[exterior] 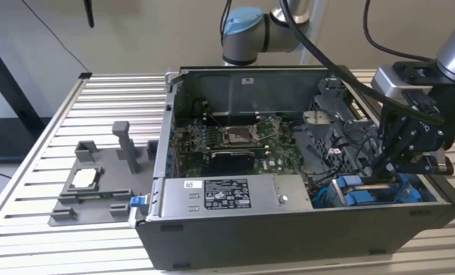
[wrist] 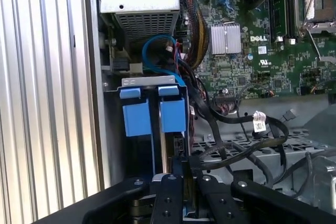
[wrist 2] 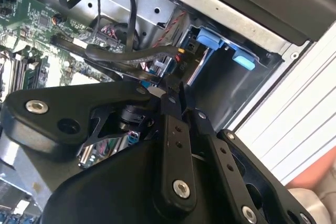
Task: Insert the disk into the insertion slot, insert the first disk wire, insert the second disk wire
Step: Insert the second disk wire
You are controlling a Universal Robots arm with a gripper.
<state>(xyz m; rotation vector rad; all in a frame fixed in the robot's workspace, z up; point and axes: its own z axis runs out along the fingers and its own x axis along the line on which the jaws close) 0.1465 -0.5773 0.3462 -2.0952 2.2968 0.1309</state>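
While black cables [wrist: 236, 121] loop just beside it, my gripper [wrist: 184, 176] hangs with fingers drawn narrow at the grey drive cage [wrist: 147, 81], in the corner of the open computer case [exterior: 288, 235] at the exterior view's right. The disk [wrist: 173, 115], blue carrier showing, sits inside that cage. I cannot tell whether anything is pinched between my fingers.

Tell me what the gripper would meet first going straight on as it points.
Probably the insertion slot, the grey cage with blue clips straight ahead of the gripper, though depth is unclear.
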